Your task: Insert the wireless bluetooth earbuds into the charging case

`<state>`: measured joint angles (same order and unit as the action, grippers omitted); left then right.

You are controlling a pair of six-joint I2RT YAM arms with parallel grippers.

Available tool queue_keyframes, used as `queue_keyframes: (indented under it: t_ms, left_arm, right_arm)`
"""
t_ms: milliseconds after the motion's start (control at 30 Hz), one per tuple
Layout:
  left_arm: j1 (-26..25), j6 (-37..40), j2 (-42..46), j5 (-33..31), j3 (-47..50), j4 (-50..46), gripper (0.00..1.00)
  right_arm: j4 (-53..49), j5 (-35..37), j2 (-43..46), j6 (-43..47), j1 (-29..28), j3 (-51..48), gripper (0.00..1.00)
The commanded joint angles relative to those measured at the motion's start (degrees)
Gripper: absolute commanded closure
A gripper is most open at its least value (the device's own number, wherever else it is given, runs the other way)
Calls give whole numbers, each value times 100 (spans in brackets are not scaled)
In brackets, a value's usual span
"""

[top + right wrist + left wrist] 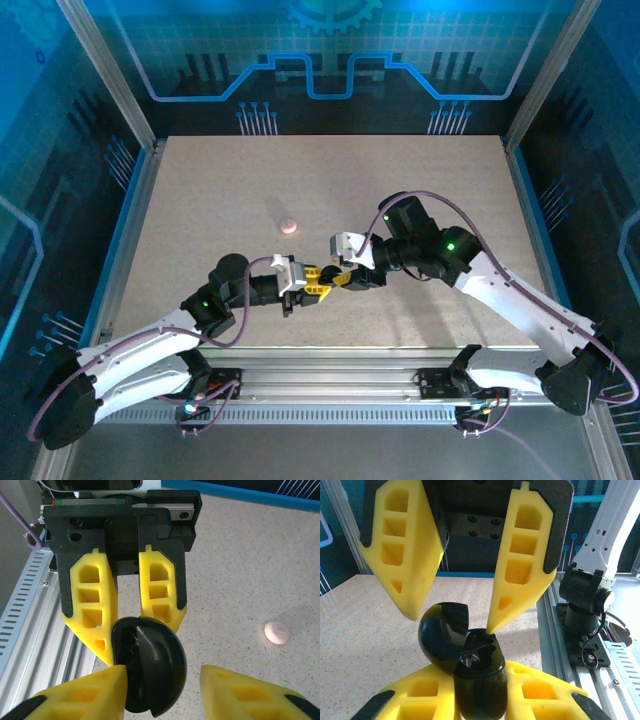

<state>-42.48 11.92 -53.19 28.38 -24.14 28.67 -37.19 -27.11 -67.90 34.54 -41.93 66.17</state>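
Two tools meeting high over the counter (200, 200) centre, left tool (316, 288) pinched on open black charging case (480, 680), lid swung aside, right tool (345, 277) spread, one fingertip (493, 621) at case mouth, earbuds not discernible inside, pale pink rounded piece (289, 226) lying farther out.

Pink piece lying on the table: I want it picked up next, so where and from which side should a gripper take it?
Probably across its opposite sides, coming straight down. The pink piece is a low rounded lump lying alone on the table, so only its sides offer purchase, with the fingertips nearly grazing the surface. The right gripper is closing on the black case.
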Motion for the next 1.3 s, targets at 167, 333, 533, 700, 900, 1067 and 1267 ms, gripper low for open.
queue_keyframes:
  t_ms: [167,333,533,700,900,1067,1267]
  left_arm:
    - [12,-7,59,212,17,131,87]
    - [15,-23,63,202,20,131,85]
    - [12,-59,80,185,17,60,77]
    - [20,-71,81,163,-7,-33,70]
    - [17,-101,67,160,-3,-30,62]
    - [18,-121,54,187,-15,-10,70]
    - [22,-121,45,256,-43,43,68]
  right_arm:
    - [41,-288,-91,34,57,155,72]
    - [19,-277,-57,67,61,159,78]
    - [49,-113,23,59,69,159,80]
    - [123,2,160,48,64,120,81]
    - [209,109,244,11,64,71,81]
    - [269,127,264,-6,68,54,81]
    - [282,136,241,-20,66,28,81]
